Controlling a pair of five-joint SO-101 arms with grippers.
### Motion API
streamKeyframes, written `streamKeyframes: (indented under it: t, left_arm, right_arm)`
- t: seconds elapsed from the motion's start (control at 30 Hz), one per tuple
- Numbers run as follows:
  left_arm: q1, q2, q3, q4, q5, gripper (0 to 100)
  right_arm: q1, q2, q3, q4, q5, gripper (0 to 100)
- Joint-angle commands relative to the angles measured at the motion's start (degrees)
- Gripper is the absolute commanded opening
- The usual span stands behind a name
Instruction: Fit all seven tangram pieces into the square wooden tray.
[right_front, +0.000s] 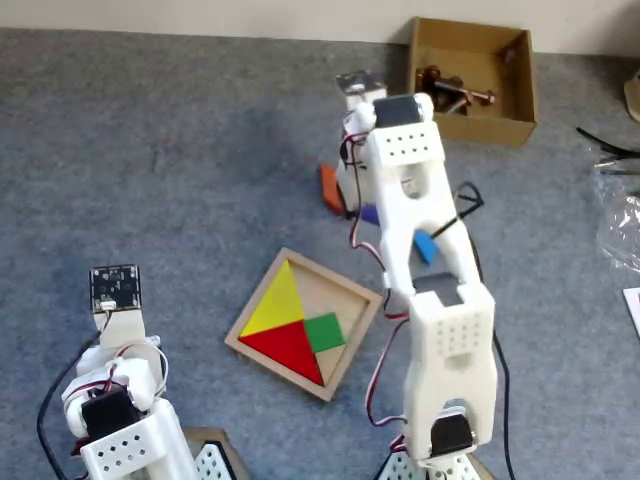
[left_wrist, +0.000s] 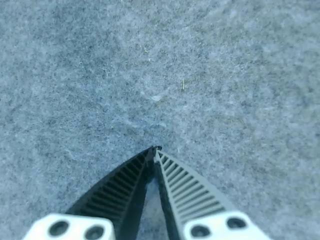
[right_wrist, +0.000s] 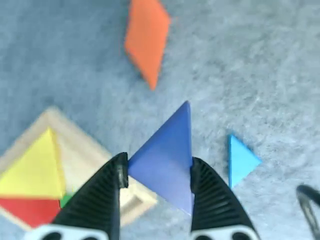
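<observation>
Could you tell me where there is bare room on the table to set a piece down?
The grey mat lies bare from the left gripper across to the orange piece. The wooden tray has bare wood beside the green square. Crowded: around the right gripper, holding the blue triangle near the light blue triangle.

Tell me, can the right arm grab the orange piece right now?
Probably not yet: the right gripper is shut on the dark blue triangle. The orange piece lies unobstructed on the carpet close by.
</observation>
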Motion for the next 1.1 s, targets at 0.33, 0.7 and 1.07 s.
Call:
streamKeyframes:
  t: [0.33,0.7,1.07]
  left_arm:
    - [0.84,-0.31,1.19,0.53,0.53,1]
    - [0.84,-0.31,1.19,0.53,0.53,1]
    - [0.84,-0.31,1.19,0.53,0.53,1]
  right_arm:
    - [-3.74,-16.75,16.92,0.75,27.08,0.5]
    - [-3.74,-28.7,34.42,0.75,47.47,0.5]
    - [-5.93,-45.41,47.43,0.66,49.14,0.5]
